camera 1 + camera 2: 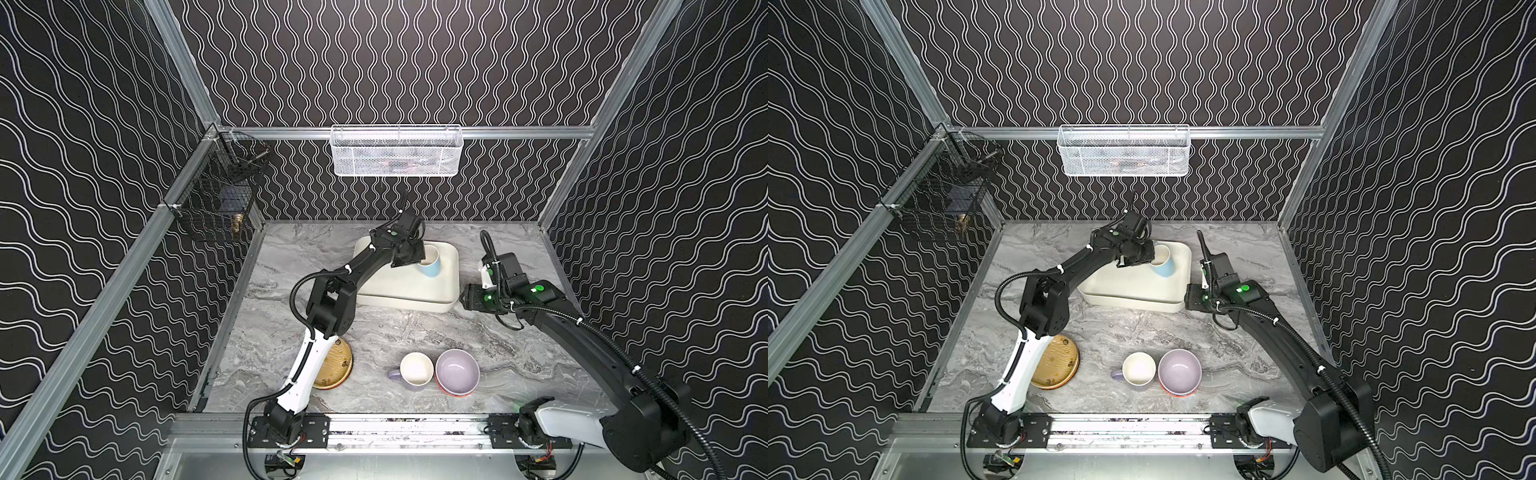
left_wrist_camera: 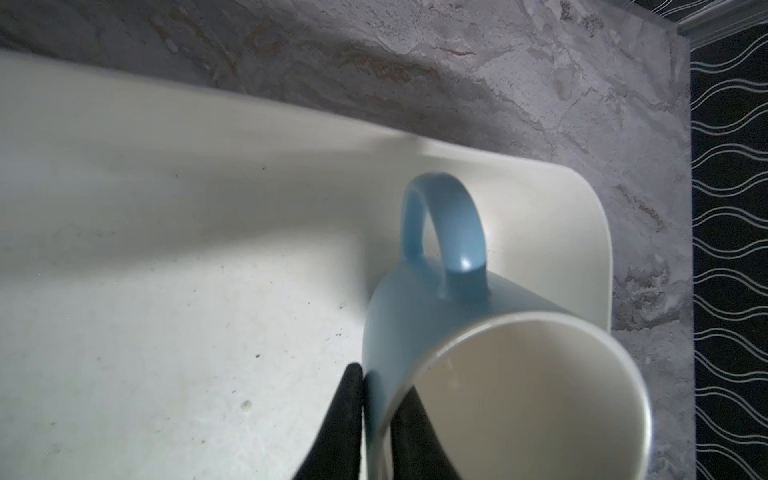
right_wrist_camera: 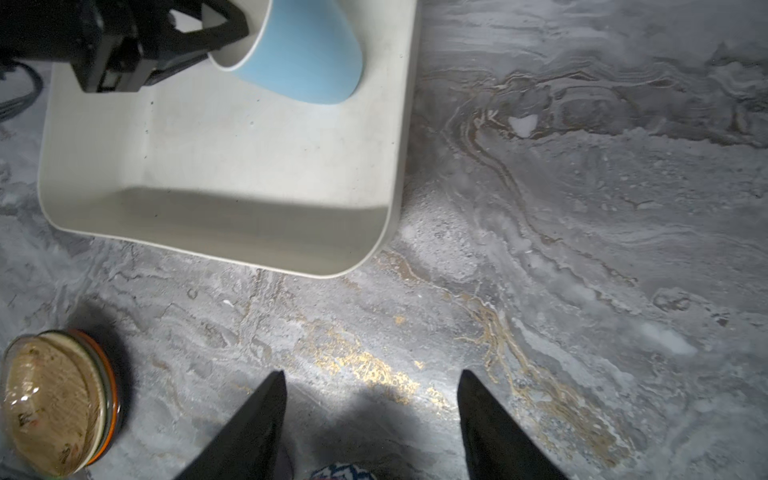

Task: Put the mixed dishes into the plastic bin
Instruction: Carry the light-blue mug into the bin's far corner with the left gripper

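Note:
The cream plastic bin [image 1: 407,305] [image 1: 1133,305] [image 2: 166,208] [image 3: 249,166] lies at the back middle of the table. Inside its far right corner, a light-blue mug [image 1: 430,266] [image 1: 1163,262] [image 2: 436,324] [image 3: 303,54] leans with its rim toward my left gripper [image 1: 422,257] [image 1: 1152,255] [image 2: 382,380]. That gripper is shut on the mug's wall, one finger inside and one outside. My right gripper [image 1: 461,297] [image 1: 1185,297] [image 3: 372,374] hangs open and empty over the table by the bin's near right corner.
Near the front edge stand a lavender mug [image 1: 415,370] [image 1: 1138,368] and a lavender bowl [image 1: 457,370] [image 1: 1179,368] nested in an orange-rimmed dish. A tan-gold plate [image 1: 334,365] [image 1: 1057,361] [image 3: 54,399] tops a stack partly under the left arm. A white mesh basket [image 1: 395,151] and a black wire basket [image 1: 216,199] hang on the walls.

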